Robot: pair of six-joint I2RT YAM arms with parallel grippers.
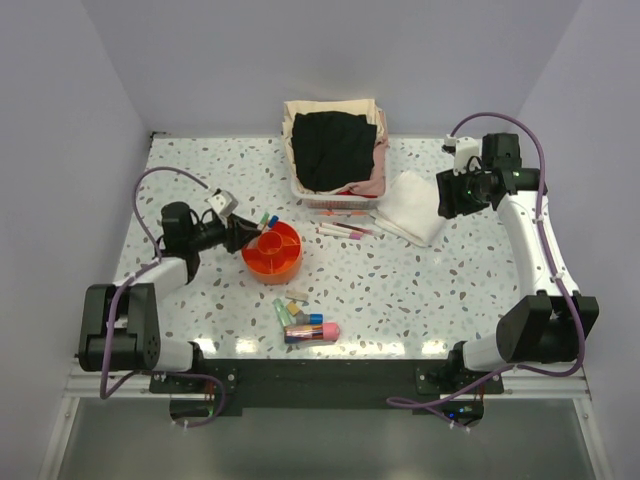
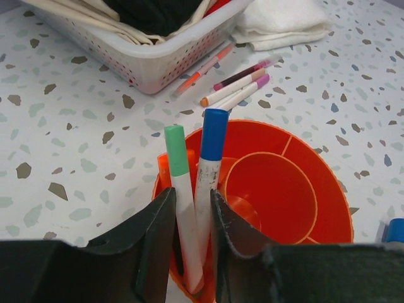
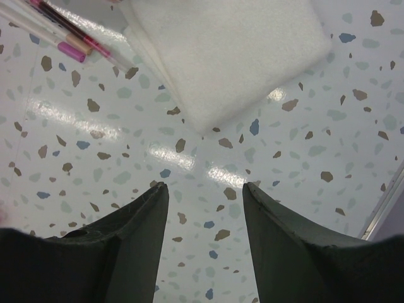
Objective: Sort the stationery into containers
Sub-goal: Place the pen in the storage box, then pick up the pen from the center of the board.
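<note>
Over the orange tray (image 2: 303, 154), the left tool (image 2: 192, 199) is letting go of two pens (image 2: 183, 208) while the right tool (image 3: 205, 189) is hanging open.

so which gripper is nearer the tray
Left. The left gripper is at the rim of the tray, opening around two pens that stand in it; the right gripper hangs far off beside the cloth.

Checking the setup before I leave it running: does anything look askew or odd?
Nothing looks spilled or damaged. One oddity: the left gripper is opening around two pens at once, a green-capped pen and a blue-capped pen, caps up and slightly splayed, tips down at the orange tray's near edge.
</note>
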